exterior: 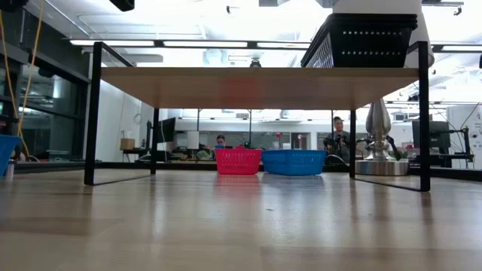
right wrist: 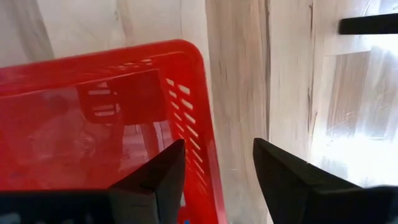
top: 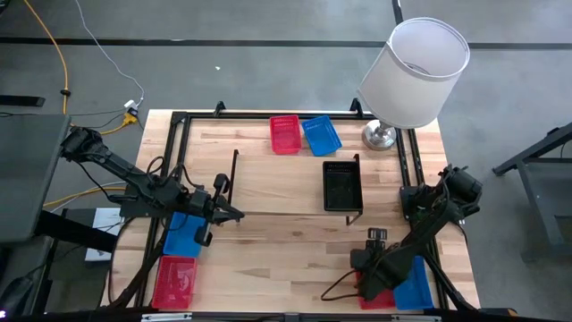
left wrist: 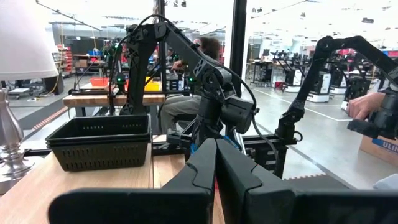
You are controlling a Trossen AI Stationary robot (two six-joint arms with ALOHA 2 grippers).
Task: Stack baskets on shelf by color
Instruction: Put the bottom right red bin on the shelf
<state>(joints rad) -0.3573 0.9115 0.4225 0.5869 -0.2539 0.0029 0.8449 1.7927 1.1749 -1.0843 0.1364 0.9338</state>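
Open right gripper (right wrist: 214, 165) astride red basket (right wrist: 93, 118) wall

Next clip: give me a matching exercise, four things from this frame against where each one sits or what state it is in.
Things:
1. black baskets
2. lamp
3. left gripper
4. right gripper

Places or states:
A. shut, holding nothing, over the middle of the table
B. open, its fingers straddling the rim of a red basket at the table's near right corner
C. stacked on the shelf top, toward its right end
D. standing at the far right corner of the table

Pairs: 1-C, 2-D, 3-A, 4-B
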